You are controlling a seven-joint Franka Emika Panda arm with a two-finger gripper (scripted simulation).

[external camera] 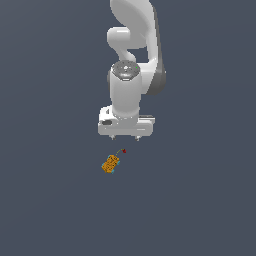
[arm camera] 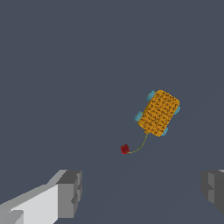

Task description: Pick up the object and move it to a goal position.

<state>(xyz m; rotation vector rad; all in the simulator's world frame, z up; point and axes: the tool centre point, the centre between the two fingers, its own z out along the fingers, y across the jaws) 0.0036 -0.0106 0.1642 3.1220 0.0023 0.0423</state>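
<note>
The object, a tiny orange-brown block point(external camera: 111, 164) with dark speckles and cyan trim, lies on the dark floor, tilted. It also shows in the wrist view point(arm camera: 159, 113). Part of the object, a small red dot point(external camera: 124, 150) with a thin greenish tail, sits just beside the block; the wrist view point(arm camera: 125, 149) shows the tail curving to the block's end. My white gripper point(external camera: 125, 137) hangs above and behind both, open and empty. Its two grey fingertips point(arm camera: 70, 192) stand wide apart in the wrist view.
The white arm point(external camera: 135, 45) rises behind the gripper. The floor is a plain dark grey surface.
</note>
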